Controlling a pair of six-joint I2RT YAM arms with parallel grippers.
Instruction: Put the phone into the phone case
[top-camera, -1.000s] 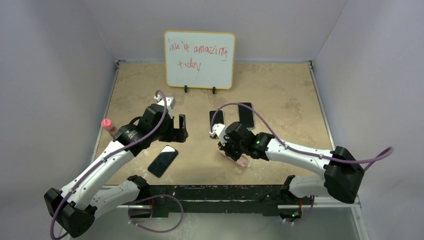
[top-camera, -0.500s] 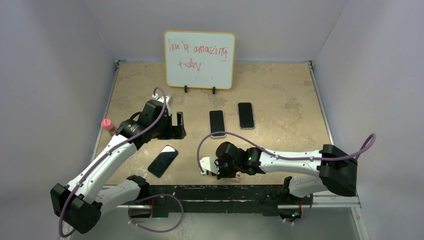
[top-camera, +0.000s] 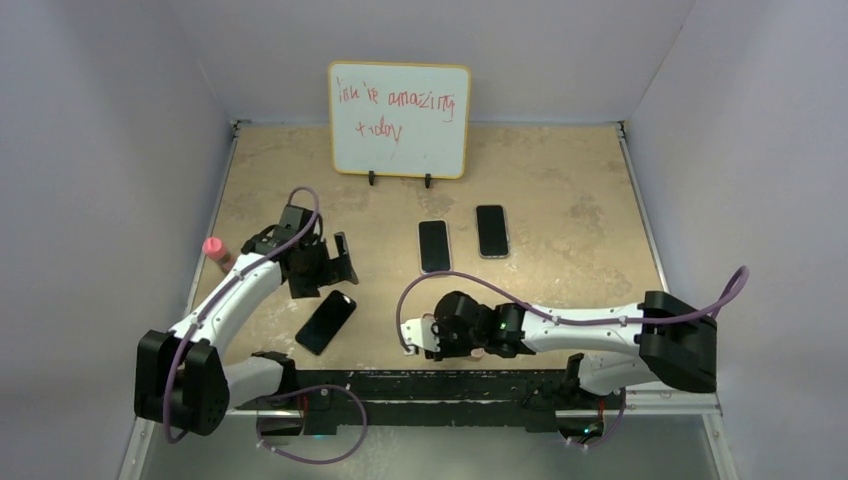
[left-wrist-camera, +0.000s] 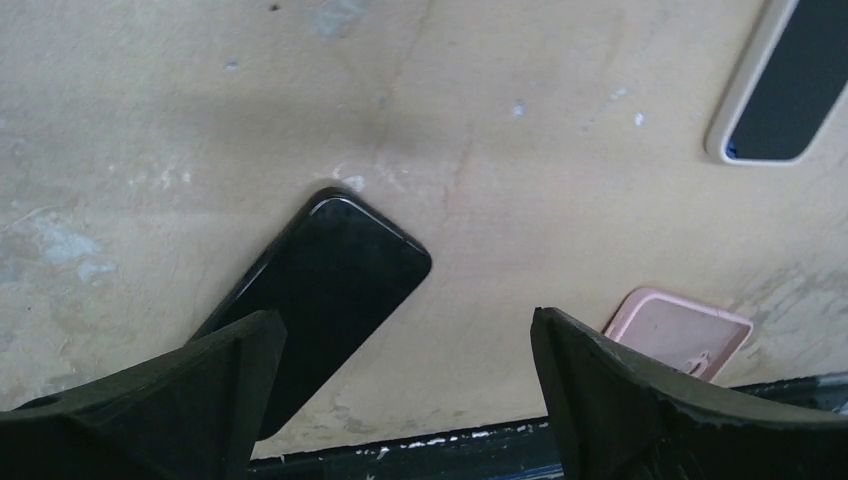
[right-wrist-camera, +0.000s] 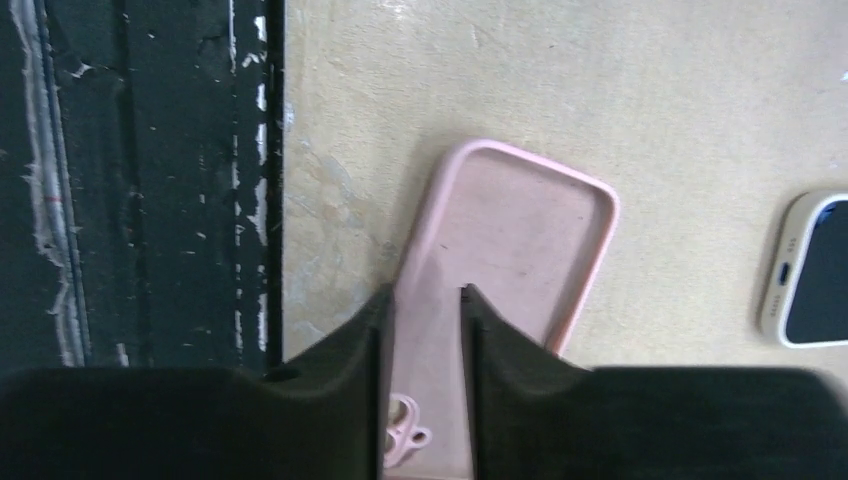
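A bare black phone (top-camera: 326, 321) lies at an angle near the table's front left; it also shows in the left wrist view (left-wrist-camera: 330, 270). My left gripper (top-camera: 322, 268) hangs open and empty just behind and above it (left-wrist-camera: 408, 318). The pink phone case (right-wrist-camera: 510, 240) lies open side up by the table's front edge. My right gripper (right-wrist-camera: 420, 300) is opening around its long side wall. In the top view the right gripper (top-camera: 450, 340) hides most of the case; only a pink end (top-camera: 481, 352) shows. The case also shows in the left wrist view (left-wrist-camera: 680, 330).
Two phones in beige cases (top-camera: 434, 246) (top-camera: 491, 231) lie side by side mid-table; one shows in the right wrist view (right-wrist-camera: 810, 270). A whiteboard (top-camera: 399, 120) stands at the back. A pink-capped object (top-camera: 213, 247) sits at the left edge. The black front rail (right-wrist-camera: 140, 180) runs beside the case.
My right gripper has moved the pink case a short way to the front edge. My left gripper has moved nearer and left, above the black phone.
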